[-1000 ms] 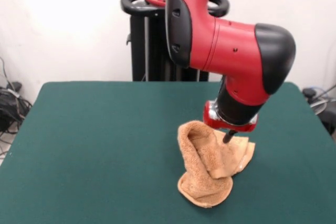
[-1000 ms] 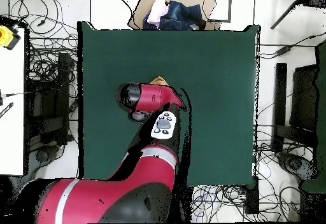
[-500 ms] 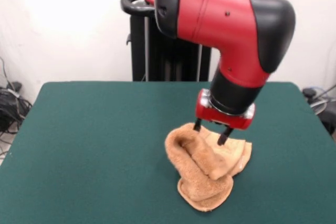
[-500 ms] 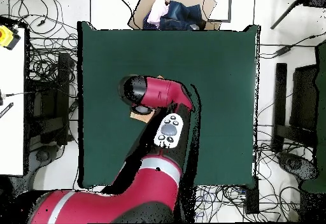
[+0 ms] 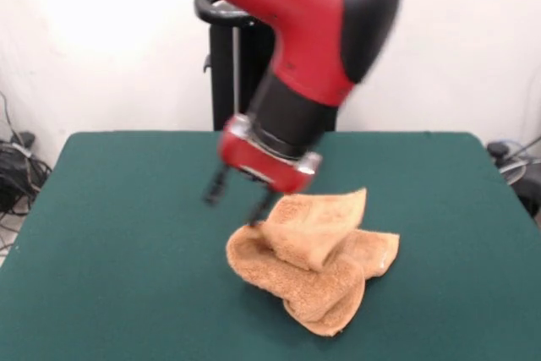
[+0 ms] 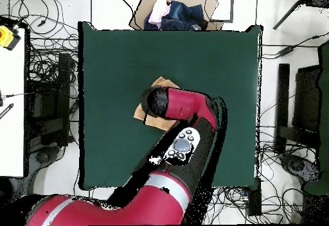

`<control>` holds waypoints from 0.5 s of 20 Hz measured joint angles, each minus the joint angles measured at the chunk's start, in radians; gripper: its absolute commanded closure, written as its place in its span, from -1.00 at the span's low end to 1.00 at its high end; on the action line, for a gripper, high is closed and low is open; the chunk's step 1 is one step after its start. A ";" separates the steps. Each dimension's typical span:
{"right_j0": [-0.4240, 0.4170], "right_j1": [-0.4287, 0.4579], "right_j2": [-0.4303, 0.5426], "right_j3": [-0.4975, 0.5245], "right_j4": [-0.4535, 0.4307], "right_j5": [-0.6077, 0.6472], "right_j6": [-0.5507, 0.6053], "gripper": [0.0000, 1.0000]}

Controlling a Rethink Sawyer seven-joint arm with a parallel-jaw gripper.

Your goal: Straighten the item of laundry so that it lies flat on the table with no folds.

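The orange-tan towel (image 5: pixel 314 268) sits crumpled in a folded heap on the green desk (image 5: pixel 118 234), toward its near right part, with one flap sticking up. The claw (image 5: pixel 237 200) hangs just left of that flap, its two fingers spread apart and holding nothing, though it is blurred.

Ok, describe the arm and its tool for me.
The arm is glossy red with rounded black joint caps and a black wrist section ending in a red collar. A pale oval button pad sits on its upper side. The tool has two thin dark fingers.
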 measured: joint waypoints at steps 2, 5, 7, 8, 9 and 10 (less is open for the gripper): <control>-0.002 0.010 -0.042 0.000 -0.034 -0.037 0.000 -1.00; -0.017 0.045 -0.144 -0.001 -0.119 -0.121 0.000 -1.00; -0.030 0.067 -0.190 -0.002 -0.154 -0.160 0.000 -1.00; -0.035 0.075 -0.205 -0.003 -0.164 -0.173 0.000 -1.00; -0.043 0.090 -0.228 -0.005 -0.176 -0.193 0.000 -1.00; -0.052 0.105 -0.252 -0.007 -0.188 -0.214 0.000 -1.00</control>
